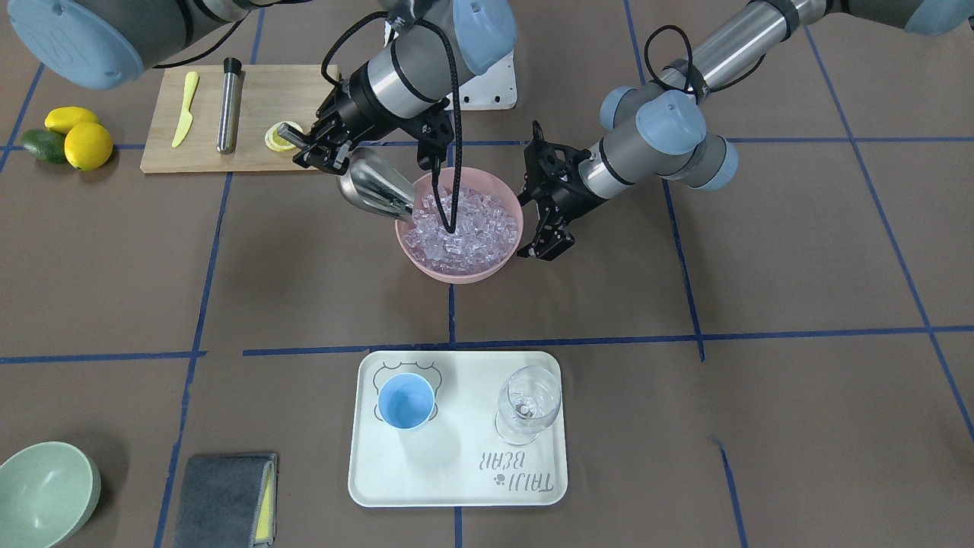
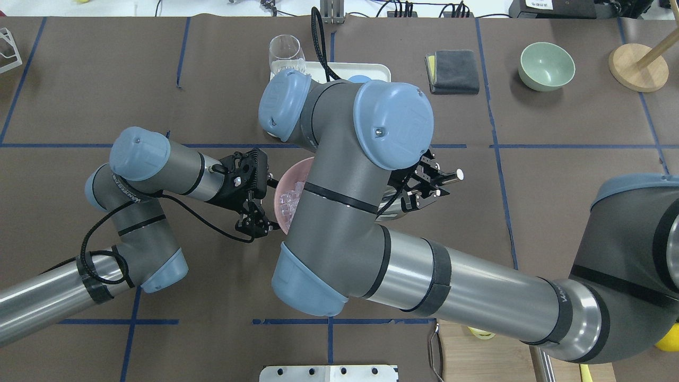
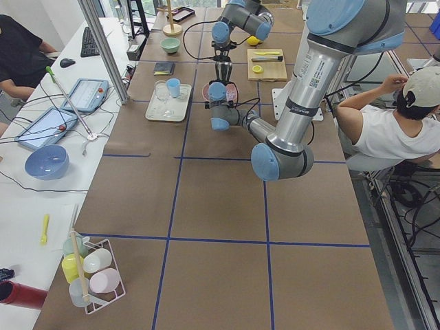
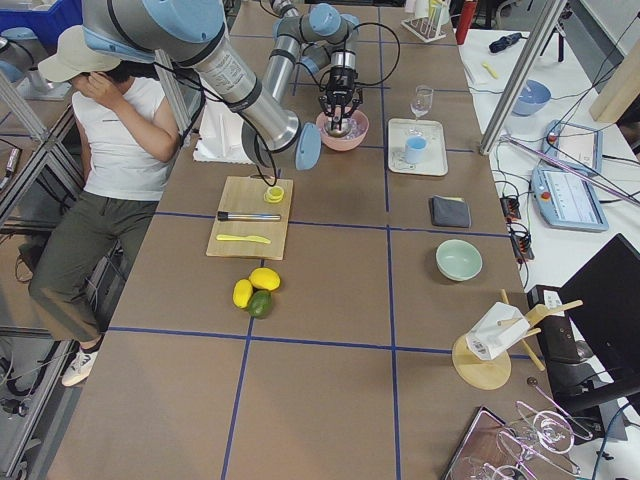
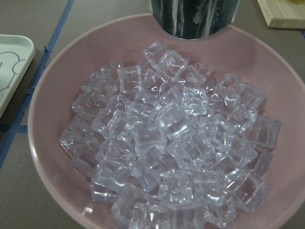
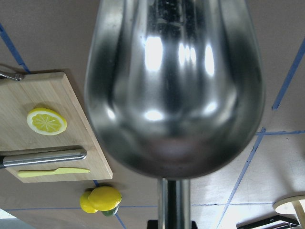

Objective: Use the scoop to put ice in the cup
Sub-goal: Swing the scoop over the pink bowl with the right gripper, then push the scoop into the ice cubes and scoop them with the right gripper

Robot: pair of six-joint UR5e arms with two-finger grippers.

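Observation:
My right gripper (image 1: 313,146) is shut on the thin handle of the silver scoop (image 1: 374,190). The scoop tilts down with its mouth at the rim of a pink bowl (image 1: 426,266). The bowl is full of clear ice cubes (image 1: 464,228). The left wrist view shows the ice (image 5: 171,138) with the scoop's mouth (image 5: 195,19) at the bowl's far edge. The right wrist view shows the scoop's inside (image 6: 176,86). My left gripper (image 1: 545,245) is open and empty beside the bowl's other rim. The light-blue cup (image 1: 406,401) stands empty on a white tray (image 1: 456,487).
A clear wine glass (image 1: 529,403) stands on the tray beside the cup. A cutting board (image 1: 251,91) holds a yellow knife, a steel cylinder and a lemon slice. Lemons and an avocado (image 1: 76,141), a green bowl (image 1: 42,495) and a grey cloth (image 1: 224,498) lie farther out.

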